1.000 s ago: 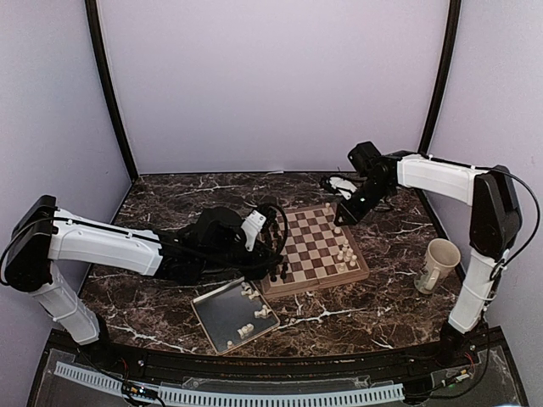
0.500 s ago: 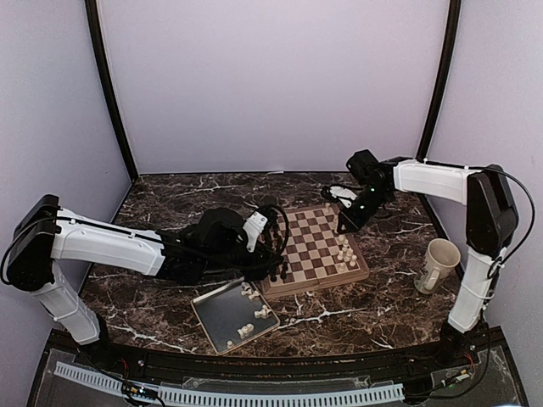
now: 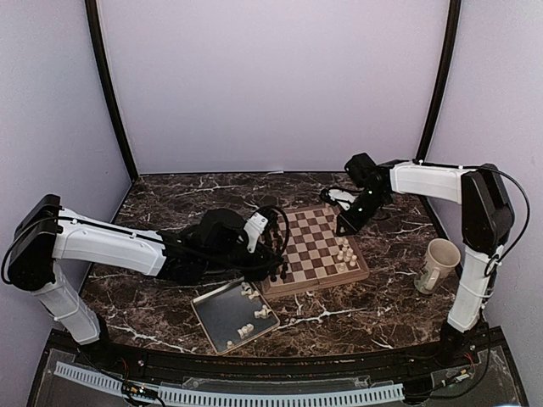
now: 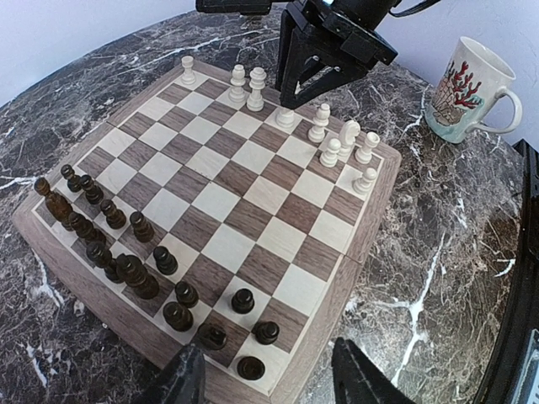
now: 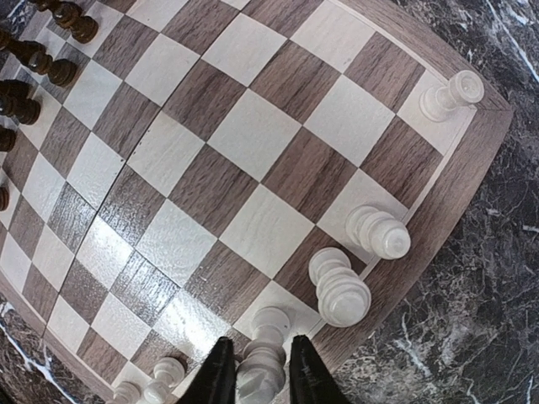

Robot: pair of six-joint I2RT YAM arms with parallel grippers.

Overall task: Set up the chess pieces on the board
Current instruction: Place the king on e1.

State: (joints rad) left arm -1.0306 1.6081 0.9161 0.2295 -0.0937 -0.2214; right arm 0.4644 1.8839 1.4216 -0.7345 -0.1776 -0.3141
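The board (image 3: 316,254) lies mid-table. Cream-white chess pieces (image 3: 346,252) stand along its right edge, and more lie in the grey tray (image 3: 212,320). My right gripper (image 5: 257,374) hangs over that edge with a white piece (image 5: 269,358) standing upright on a light square between its fingers; the jaws are slightly parted from it. Two taller white pieces (image 5: 339,288) stand just beside it. At the board's left corner my left gripper (image 4: 271,380) is open and empty above the dark pieces (image 4: 126,252). The left wrist view shows the right gripper (image 4: 295,93) over the white row.
A mug with a red coral print (image 3: 439,264) stands on the marble right of the board. The tray sits in front of the board, touching its near left corner. Dark pieces (image 3: 278,270) fill the board's left edge.
My right gripper has come down and a little nearer along the board's right edge, and its jaws have loosened round the white piece. The left arm has barely moved.
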